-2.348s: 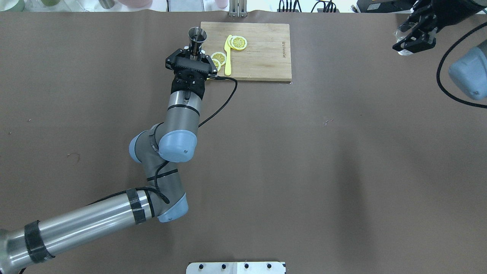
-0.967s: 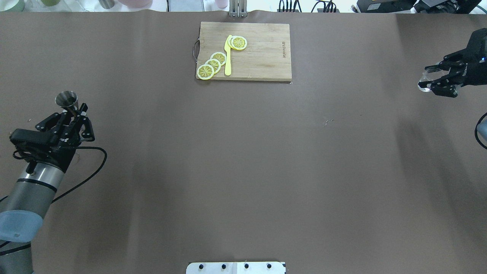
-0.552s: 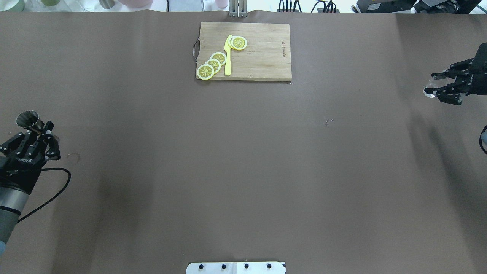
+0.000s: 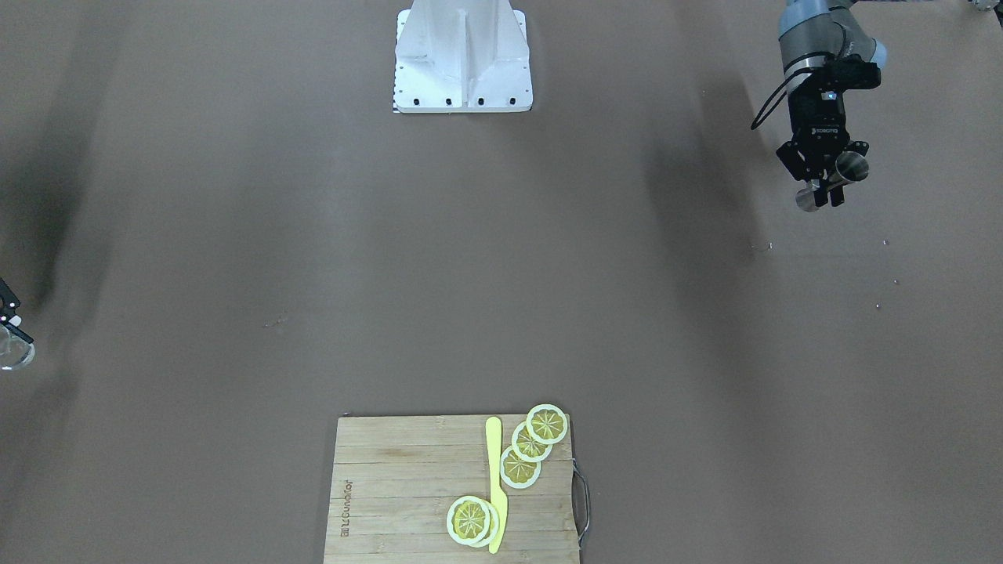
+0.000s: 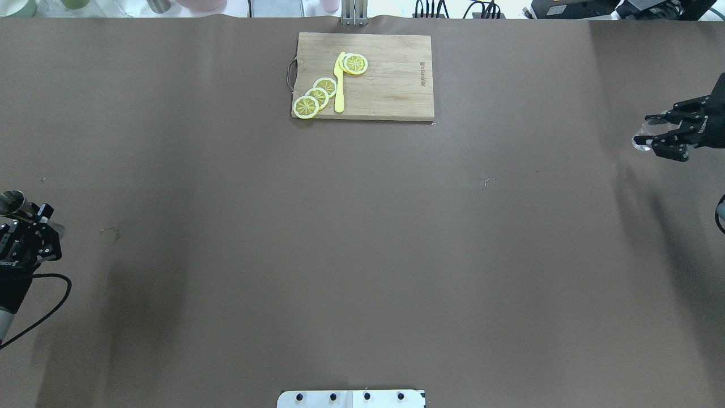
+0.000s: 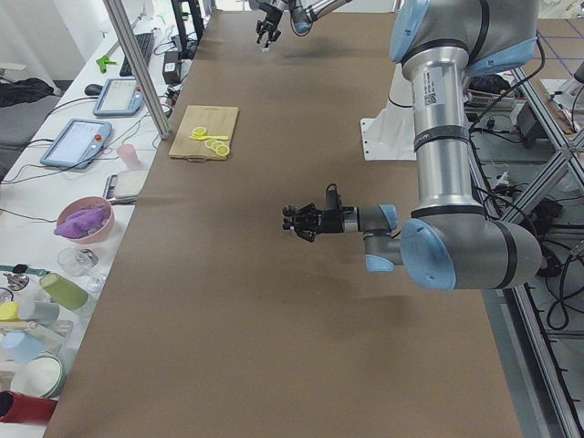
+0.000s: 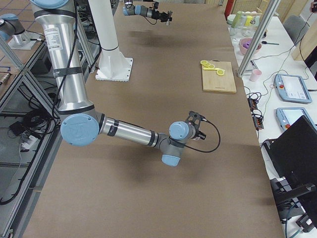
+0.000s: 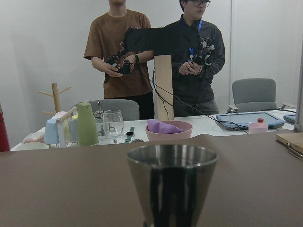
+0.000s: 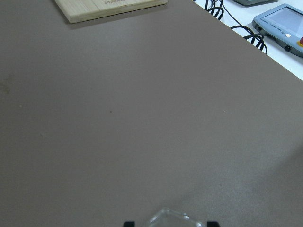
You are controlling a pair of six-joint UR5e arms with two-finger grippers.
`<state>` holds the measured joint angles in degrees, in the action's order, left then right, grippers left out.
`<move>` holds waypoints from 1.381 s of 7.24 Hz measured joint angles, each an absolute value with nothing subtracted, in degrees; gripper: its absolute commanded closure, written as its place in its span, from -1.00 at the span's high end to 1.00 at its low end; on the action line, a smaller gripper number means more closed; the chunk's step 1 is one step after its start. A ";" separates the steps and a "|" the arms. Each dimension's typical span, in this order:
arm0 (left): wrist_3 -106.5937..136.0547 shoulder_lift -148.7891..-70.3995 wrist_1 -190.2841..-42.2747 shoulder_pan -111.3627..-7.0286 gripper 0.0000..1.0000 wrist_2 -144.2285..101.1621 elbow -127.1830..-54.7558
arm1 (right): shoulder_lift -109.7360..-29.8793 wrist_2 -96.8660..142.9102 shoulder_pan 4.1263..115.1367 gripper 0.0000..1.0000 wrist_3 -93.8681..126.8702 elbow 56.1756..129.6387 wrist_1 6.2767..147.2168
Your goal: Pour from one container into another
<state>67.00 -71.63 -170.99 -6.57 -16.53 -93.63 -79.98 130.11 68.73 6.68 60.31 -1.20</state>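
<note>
My left gripper (image 5: 35,218) (image 4: 823,190) is shut on the waist of the silver metal jigger (image 5: 12,200) (image 4: 849,167) at the table's far left edge. In the left wrist view the jigger (image 8: 173,182) stands upright, its dark inside not readable. Far across the table, my right gripper (image 5: 648,131) is shut on the small clear glass (image 5: 641,143) at the right edge. The glass (image 4: 14,354) barely shows at the front view's left border, and only its rim (image 9: 174,218) shows in the right wrist view. Both are held above the brown table.
A wooden cutting board (image 5: 391,85) (image 4: 392,486) with lemon slices (image 5: 316,96) and a yellow knife (image 5: 339,82) lies at the far middle. The white robot base (image 4: 462,55) is at the near edge. Two people (image 8: 156,56) stand beyond a side table with cups and a bowl (image 8: 168,130).
My left arm has drawn back from the cutting board to the table's left edge, carrying the jigger. My right gripper has come well down and nearer along the right edge with the glass.
</note>
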 measured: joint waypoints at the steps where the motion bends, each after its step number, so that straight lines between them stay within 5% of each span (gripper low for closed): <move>1: 68.54 -71.74 -170.90 -6.73 -0.81 -16.26 -93.30 | -79.69 129.54 67.89 -1.00 8.01 60.25 -1.34; 10: 69.26 -80.80 -160.46 -18.44 -0.42 -24.06 -93.03 | -77.61 124.02 61.12 -1.00 11.56 60.23 -1.41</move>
<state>69.26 -80.80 -160.46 -18.44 -24.06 -93.03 -77.61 124.02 61.12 11.56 60.23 -1.41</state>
